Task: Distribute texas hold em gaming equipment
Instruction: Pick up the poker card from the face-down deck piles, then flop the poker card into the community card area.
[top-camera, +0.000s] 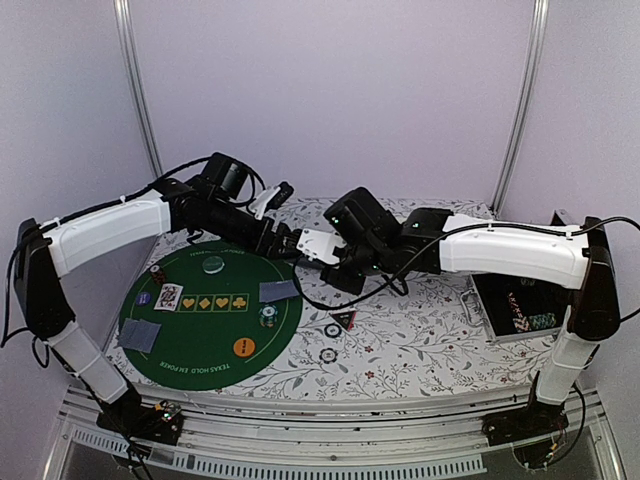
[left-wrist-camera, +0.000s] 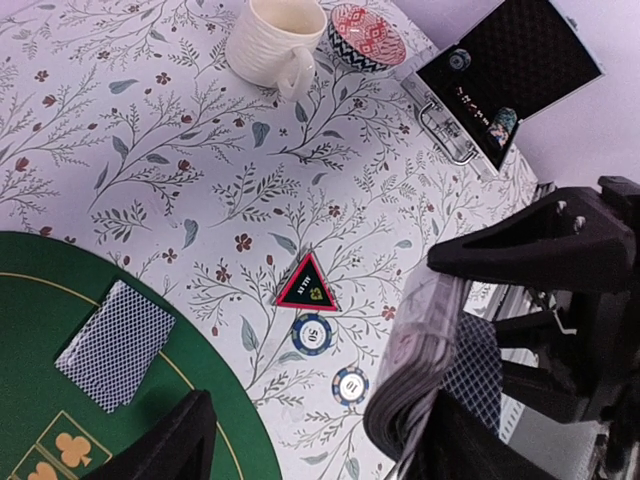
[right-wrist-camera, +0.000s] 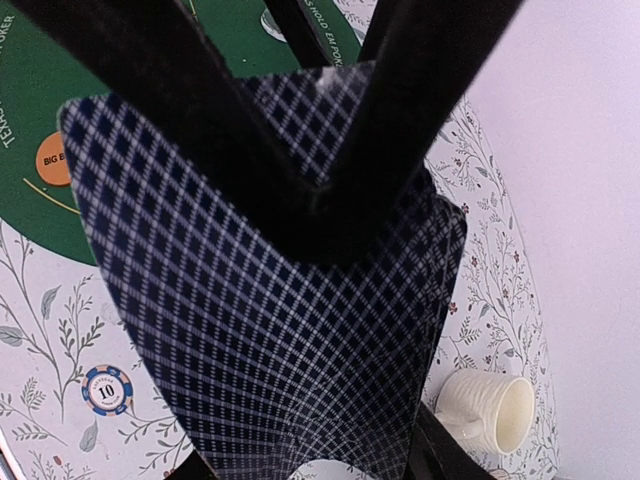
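A deck of grey-blue-backed playing cards (right-wrist-camera: 290, 330) is clamped between the fingers of the right gripper (right-wrist-camera: 320, 215). It is held in the air above the floral table (left-wrist-camera: 150, 130), beside the green mat (top-camera: 190, 345). The left gripper (left-wrist-camera: 310, 450) is close to the deck, its fingers spread wide apart.

Matt green felt mat (left-wrist-camera: 40, 300), printed cloth tablecloth (left-wrist-camera: 150, 150), glossy ribbed ceramic mug (left-wrist-camera: 272, 40), smooth coated cards (right-wrist-camera: 280, 350).

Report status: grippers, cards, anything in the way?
Right gripper shut on card deck, held in the air. Left gripper open beside the deck. Triangle marker and two chips lie on the cloth, off the mat.
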